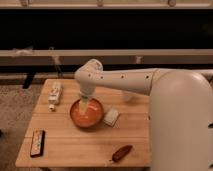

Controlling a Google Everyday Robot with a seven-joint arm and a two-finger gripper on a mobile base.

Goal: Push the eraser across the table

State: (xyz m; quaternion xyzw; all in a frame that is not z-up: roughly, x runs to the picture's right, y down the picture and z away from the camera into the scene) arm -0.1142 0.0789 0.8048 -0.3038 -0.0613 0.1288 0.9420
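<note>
The eraser is a small flat dark block with a reddish face. It lies at the front left corner of the light wooden table. My white arm reaches in from the right, and the gripper hangs down over the orange bowl in the middle of the table. The gripper is well to the right of and behind the eraser, not touching it.
A white bottle-like object lies at the back left. A whitish square block sits right of the bowl. A reddish-brown pepper-shaped thing lies at the front right. A dark wall with rails stands behind the table.
</note>
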